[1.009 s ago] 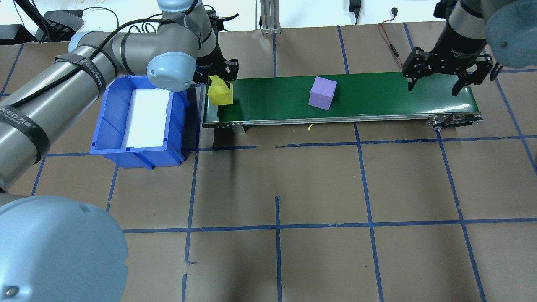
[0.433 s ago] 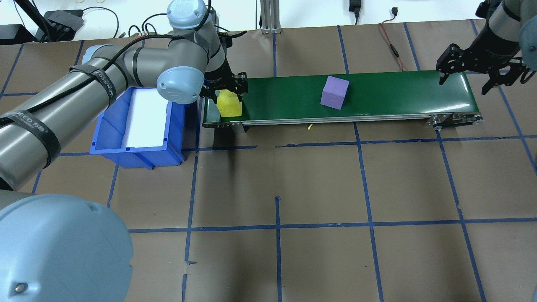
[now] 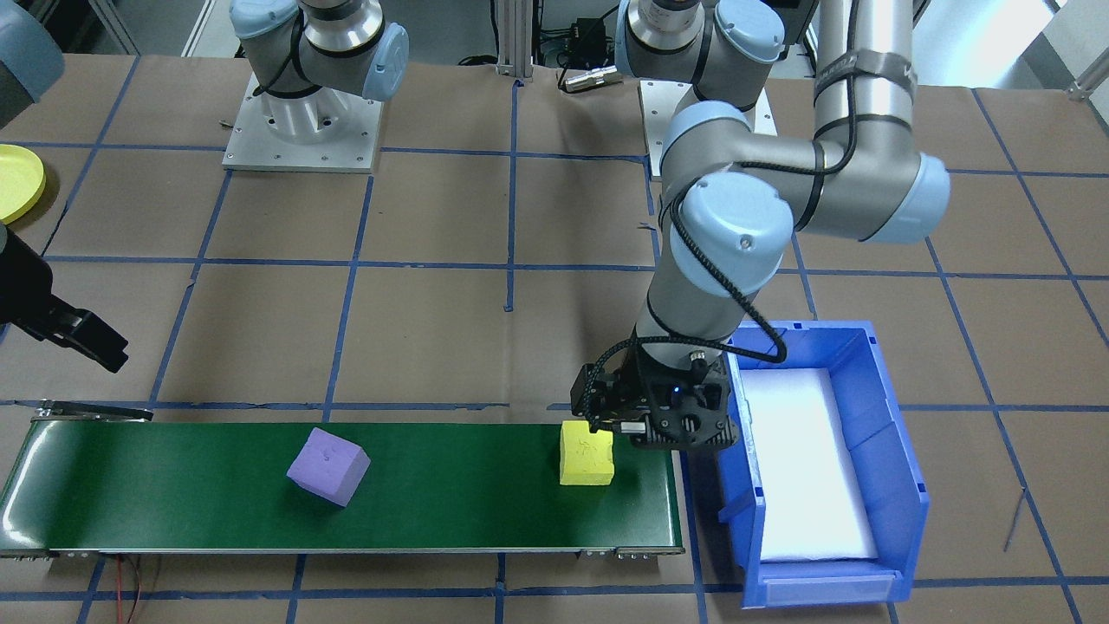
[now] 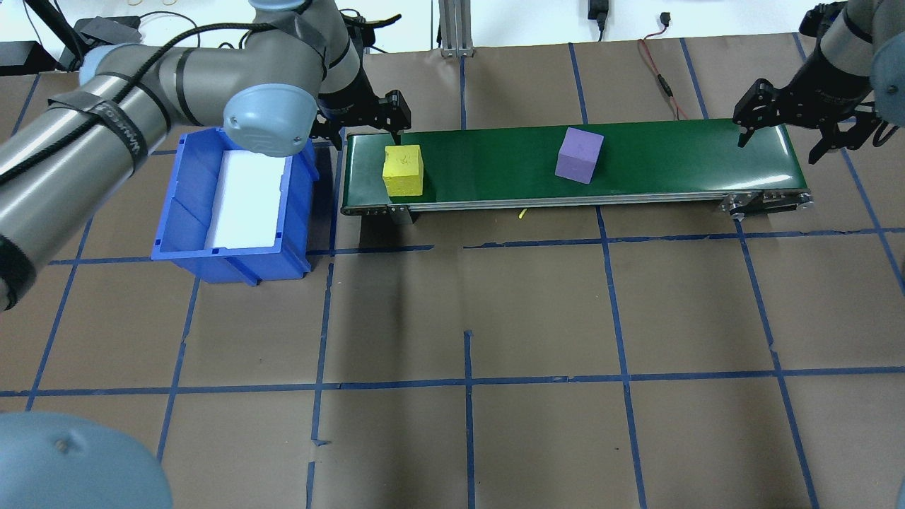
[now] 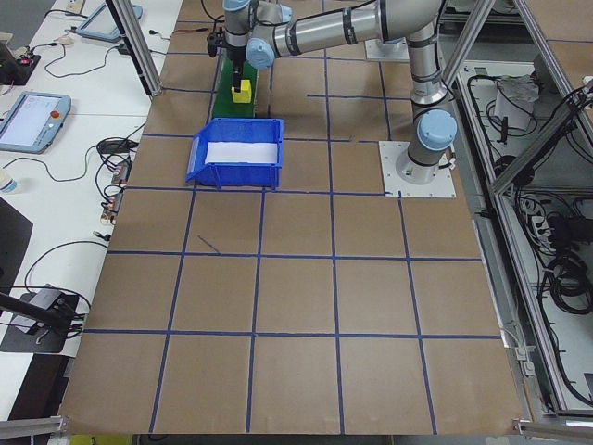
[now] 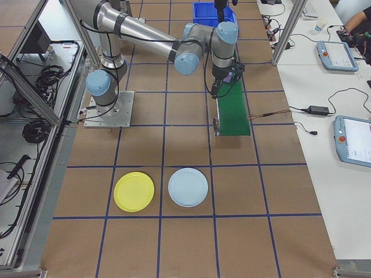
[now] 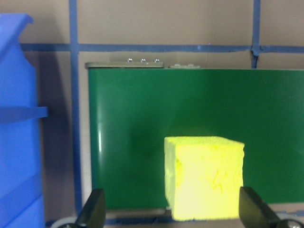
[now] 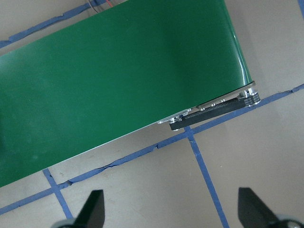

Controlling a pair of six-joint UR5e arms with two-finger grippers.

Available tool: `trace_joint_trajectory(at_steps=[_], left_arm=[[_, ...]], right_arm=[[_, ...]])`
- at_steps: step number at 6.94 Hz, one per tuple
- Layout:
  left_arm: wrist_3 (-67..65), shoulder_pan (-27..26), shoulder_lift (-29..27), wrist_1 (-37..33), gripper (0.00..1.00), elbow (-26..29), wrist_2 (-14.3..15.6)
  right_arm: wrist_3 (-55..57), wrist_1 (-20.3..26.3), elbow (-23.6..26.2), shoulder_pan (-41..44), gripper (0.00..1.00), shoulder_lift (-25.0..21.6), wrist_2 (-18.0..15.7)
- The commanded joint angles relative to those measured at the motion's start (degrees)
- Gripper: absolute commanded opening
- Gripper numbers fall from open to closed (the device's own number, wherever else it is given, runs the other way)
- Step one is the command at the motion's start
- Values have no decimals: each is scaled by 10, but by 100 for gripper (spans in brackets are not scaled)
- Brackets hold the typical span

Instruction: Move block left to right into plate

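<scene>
A long green conveyor belt (image 4: 636, 166) runs across the far part of the brown-papered worktop (image 4: 466, 318) in the overhead view, and two foam blocks ride on it. The yellow block (image 4: 403, 170) sits flat near the belt's 9 o'clock end, free of any grip; the purple block (image 4: 579, 155) sits further toward 3 o'clock, near mid-belt, turned at a slant to the belt's edges. The left claw (image 4: 360, 127) hangs just past the yellow block on its 12 o'clock side, spread wide and released; its wrist camera shows both fingertips (image 7: 95, 211) well apart at the bottom of the frame with the block between and beyond them, touching neither. Just off the belt's 9 o'clock end stands the blue bin (image 4: 187, 212), whose only content is a white foam liner (image 4: 247, 198) covering its floor. The right claw (image 4: 778, 138) hovers over the belt's 3 o'clock end, also spread open and holding nothing. The yellow plate (image 6: 134, 191) lies flat on the worktop, well apart from the belt, with nothing on it; just beside it lies a pale blue plate (image 6: 188, 187), likewise bare.
</scene>
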Motion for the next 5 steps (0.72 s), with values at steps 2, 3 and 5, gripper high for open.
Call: trace_joint_trajectory(at_steps=[2,3,5], left_arm=[[67,90,139,-142,100,-14,3],[69,105,179,-211,100,-14,6],[69,104,239,-291,100,-23,48]], right_arm=[[7,-7,7,1,100,-4,3],[8,-32,14,1,100,3,2],[39,-39,25,1,100,29,4]])
